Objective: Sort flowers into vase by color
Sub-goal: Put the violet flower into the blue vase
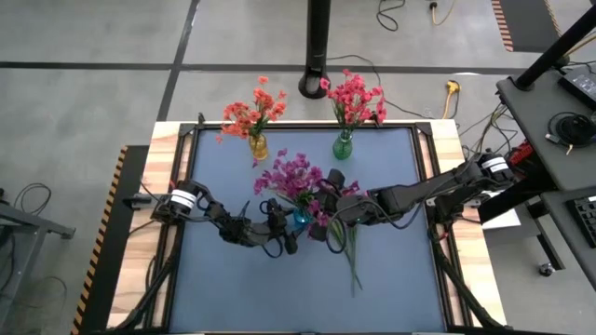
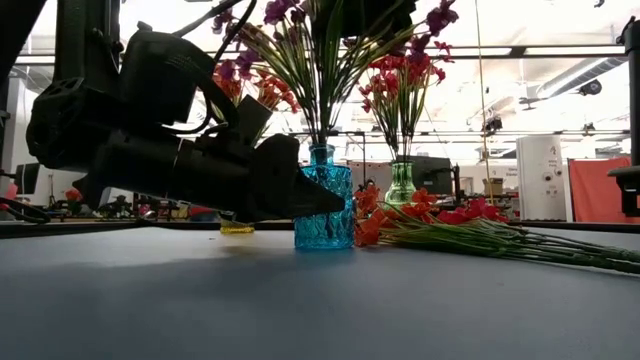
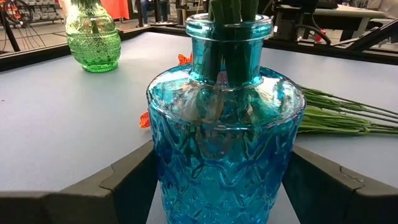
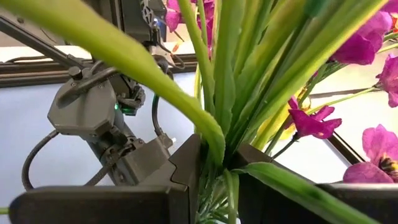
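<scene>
A blue glass vase (image 1: 301,220) stands on the dark mat at mid-table with a bunch of purple-magenta flowers (image 1: 291,175) in its neck. My left gripper (image 1: 283,238) is part open around the vase body. My right gripper (image 1: 328,201) is shut on the purple flowers' green stems above the vase. An amber vase (image 1: 258,147) holds orange flowers (image 1: 251,110), and a green vase (image 1: 343,145) holds red-pink flowers (image 1: 356,99), both at the far edge. Loose orange and red flowers (image 2: 470,232) lie flat on the mat beside the blue vase. My left gripper has the blue vase's round body (image 3: 163,168) between its two fingers (image 3: 118,183), one on each side, low on the vase. The fingers come nearly level from the table's left. The vase stands upright on the mat. My right gripper pinches the bundled green stems (image 4: 231,183) of the purple flowers between its two fingers (image 4: 183,174). The fingers come nearly level from the table's right, across the stems. The stems stand roughly upright, and their lower ends are in the blue vase's neck (image 3: 229,46).
The loose flowers' long stems (image 1: 352,265) stretch toward the near edge, right of the blue vase. The mat's black frame (image 1: 428,186) and wooden border surround the work area. Open mat lies at the near left and far middle.
</scene>
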Tool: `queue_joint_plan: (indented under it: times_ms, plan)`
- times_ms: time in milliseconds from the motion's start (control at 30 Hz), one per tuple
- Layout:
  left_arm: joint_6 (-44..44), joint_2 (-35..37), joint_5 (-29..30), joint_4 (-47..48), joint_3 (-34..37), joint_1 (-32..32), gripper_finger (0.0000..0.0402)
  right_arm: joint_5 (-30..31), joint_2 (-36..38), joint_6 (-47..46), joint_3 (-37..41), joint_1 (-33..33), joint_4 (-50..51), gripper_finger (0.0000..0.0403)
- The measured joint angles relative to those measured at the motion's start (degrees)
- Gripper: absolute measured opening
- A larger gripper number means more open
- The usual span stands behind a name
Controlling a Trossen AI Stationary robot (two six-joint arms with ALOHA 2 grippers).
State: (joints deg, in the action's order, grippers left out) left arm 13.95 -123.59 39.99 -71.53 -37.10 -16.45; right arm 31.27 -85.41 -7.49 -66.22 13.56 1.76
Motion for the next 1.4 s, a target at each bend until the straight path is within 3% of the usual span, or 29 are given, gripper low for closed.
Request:
queue_joint_plan:
  times_ms: [1400]
  plan:
    - [-0.6,-0.1,-0.6,0.0,-0.1,-0.1,0.0283,0.0,-0.1,-0.9,3.7,-0.4,-0.5,0.0068]
